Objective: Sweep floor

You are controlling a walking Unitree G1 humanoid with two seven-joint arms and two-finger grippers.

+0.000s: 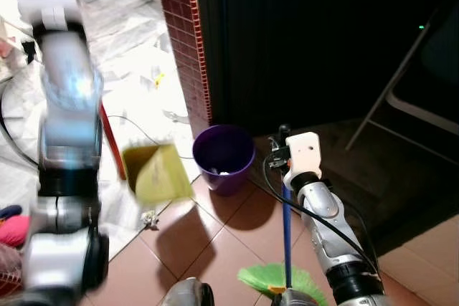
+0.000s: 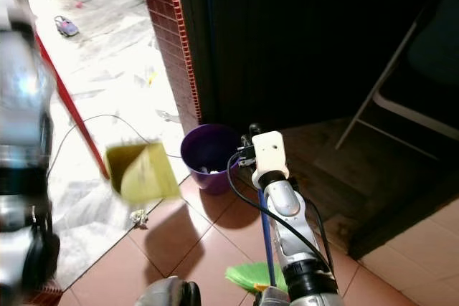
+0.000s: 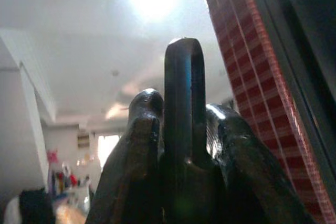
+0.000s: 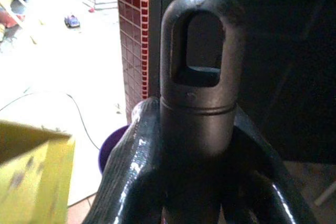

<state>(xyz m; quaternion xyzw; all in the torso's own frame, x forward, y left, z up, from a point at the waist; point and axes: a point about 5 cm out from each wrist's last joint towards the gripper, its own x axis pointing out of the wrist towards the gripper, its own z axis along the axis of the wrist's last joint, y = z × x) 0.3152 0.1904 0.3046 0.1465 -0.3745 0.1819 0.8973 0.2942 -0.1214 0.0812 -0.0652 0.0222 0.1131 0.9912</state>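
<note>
The left gripper [image 3: 178, 129] is clutching the raised yellow dustpan [image 1: 156, 171] handle near the purple bin [image 1: 224, 157], while the right gripper [image 4: 197, 129] is clamping the broom [image 1: 285, 249] (green bristles on tiles).

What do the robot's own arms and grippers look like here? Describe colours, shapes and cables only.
Both arms are silver metal segments joined by black rings. The right arm ends in a white boxy wrist housing, with a black cable looping along it. The left arm is blurred. The fingers are glossy, black and rounded.
</note>
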